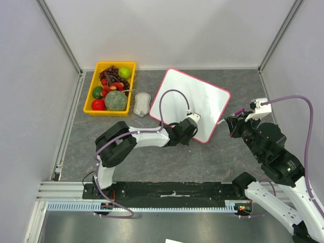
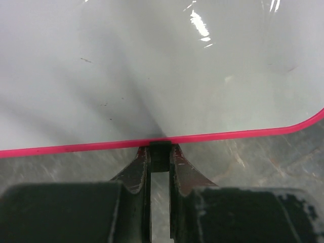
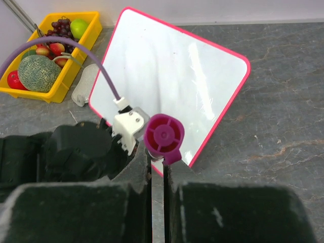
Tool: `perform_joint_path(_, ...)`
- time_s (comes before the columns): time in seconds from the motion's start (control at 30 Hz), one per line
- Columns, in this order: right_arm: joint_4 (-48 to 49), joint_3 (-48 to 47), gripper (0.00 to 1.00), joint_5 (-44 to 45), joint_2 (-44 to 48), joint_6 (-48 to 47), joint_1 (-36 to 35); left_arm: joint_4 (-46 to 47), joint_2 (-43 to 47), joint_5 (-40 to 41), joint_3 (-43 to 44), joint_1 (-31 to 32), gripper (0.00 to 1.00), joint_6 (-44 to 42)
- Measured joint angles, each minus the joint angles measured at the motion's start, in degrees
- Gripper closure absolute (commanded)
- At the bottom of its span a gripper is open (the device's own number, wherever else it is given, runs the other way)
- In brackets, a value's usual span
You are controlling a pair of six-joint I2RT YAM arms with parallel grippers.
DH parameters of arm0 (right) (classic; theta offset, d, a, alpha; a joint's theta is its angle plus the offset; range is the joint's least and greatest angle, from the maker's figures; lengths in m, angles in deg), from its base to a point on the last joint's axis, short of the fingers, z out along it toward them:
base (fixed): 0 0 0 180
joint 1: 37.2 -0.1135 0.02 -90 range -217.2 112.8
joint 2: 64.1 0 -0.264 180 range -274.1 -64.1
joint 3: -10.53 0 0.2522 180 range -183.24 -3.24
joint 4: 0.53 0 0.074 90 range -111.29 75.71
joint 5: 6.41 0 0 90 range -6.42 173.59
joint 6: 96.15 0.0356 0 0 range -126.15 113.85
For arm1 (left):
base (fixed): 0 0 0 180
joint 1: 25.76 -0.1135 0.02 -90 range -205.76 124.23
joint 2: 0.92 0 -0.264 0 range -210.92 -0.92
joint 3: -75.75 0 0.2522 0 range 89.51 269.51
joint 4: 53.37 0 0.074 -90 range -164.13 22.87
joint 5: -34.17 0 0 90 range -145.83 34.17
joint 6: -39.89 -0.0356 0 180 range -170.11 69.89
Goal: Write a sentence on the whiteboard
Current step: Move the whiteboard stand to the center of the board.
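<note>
The whiteboard (image 1: 190, 98) lies tilted like a diamond on the grey table, glossy white with a thin pink-red frame (image 2: 76, 148). No sentence is in view on its face. My left gripper (image 1: 188, 131) is at the board's near edge, shut on a small black foot (image 2: 160, 154) that sticks out under the frame. The right gripper (image 1: 234, 122) hovers just off the board's right corner, shut on a marker whose round magenta end (image 3: 163, 134) faces the wrist camera. In the right wrist view the whiteboard (image 3: 172, 71) lies beyond the marker.
A yellow tray (image 1: 87, 101) of fruit (grapes, apples, a melon) stands at the back left. A pale cloth-like pad (image 1: 142, 104) lies between tray and board. Grey walls close in the table on three sides. A purple cable (image 1: 169, 96) arcs over the board.
</note>
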Motion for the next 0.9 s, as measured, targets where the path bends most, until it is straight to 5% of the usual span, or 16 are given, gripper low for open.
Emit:
perform_joint_path(0.23, -0.2, 0.8, 1.0, -0.2, 0.0, 0.2, 0.0, -0.3, 5.5, 5.5, -7.6, 6.4, 0.94, 9.5)
perform_joint_path(0.27, -0.2, 0.8, 1.0, -0.2, 0.0, 0.2, 0.0, -0.6, 5.8, 6.1, -7.9, 7.1, 0.89, 10.4)
perform_joint_path(0.37, -0.2, 1.0, 1.0, -0.2, -0.1, 0.2, 0.0, -2.1, 5.8, 8.6, -7.7, 9.1, 0.51, 13.2)
perform_joint_path(0.43, -0.2, 1.0, 1.0, -0.2, -0.2, 0.2, 0.0, -3.3, 5.8, 8.6, -7.4, 9.9, 0.41, 14.9)
perform_joint_path(0.9, -0.2, 1.0, 1.0, -0.2, -0.4, 0.2, 0.0, -5.5, 2.3, 7.1, -1.7, 12.7, 0.38, 16.5)
